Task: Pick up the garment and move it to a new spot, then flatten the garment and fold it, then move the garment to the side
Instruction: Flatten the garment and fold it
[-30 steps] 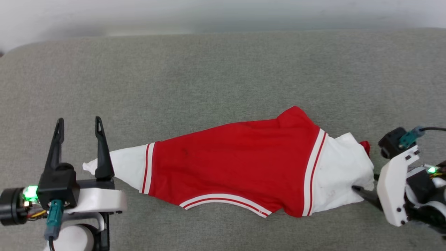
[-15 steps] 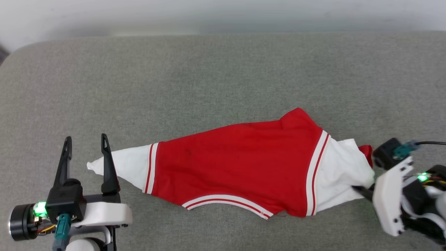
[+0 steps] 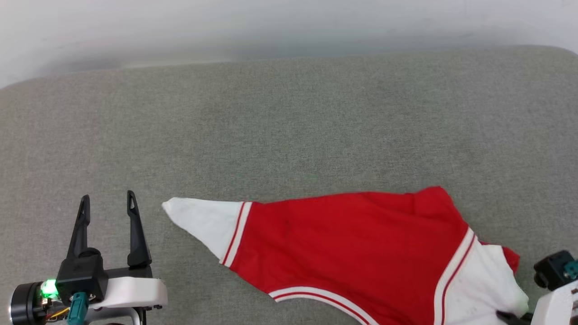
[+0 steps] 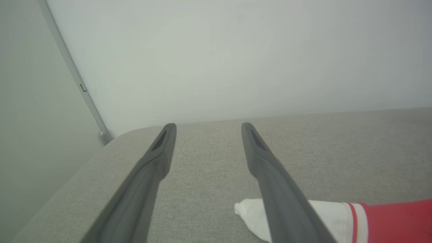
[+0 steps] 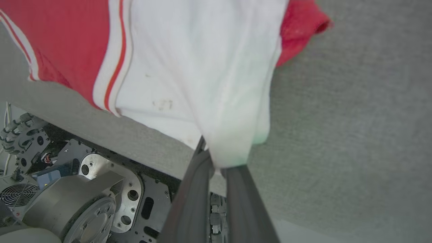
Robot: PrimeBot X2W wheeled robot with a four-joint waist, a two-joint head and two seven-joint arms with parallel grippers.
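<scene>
Along the near edge of the cushion point(image 3: 289, 113), the garment point(image 3: 352, 248) lies stretched lengthwise, with its right end reaching that edge. The right gripper point(image 5: 216, 165) is clamped narrow on the white right sleeve point(image 5: 202, 67) at the cushion's near right. The left gripper point(image 3: 107, 197) hovers over the cushion's near left, jaws wide and empty. Compare the view 0.5 s back: the left sleeve tip point(image 3: 169, 206) then sat at this gripper's right finger. It now lies clear of it, toward the cushion's right. The camera has also shifted, so judge the drag against that gripper only. Treat the move step as under way. Flattening and folding are not yet begun.
</scene>
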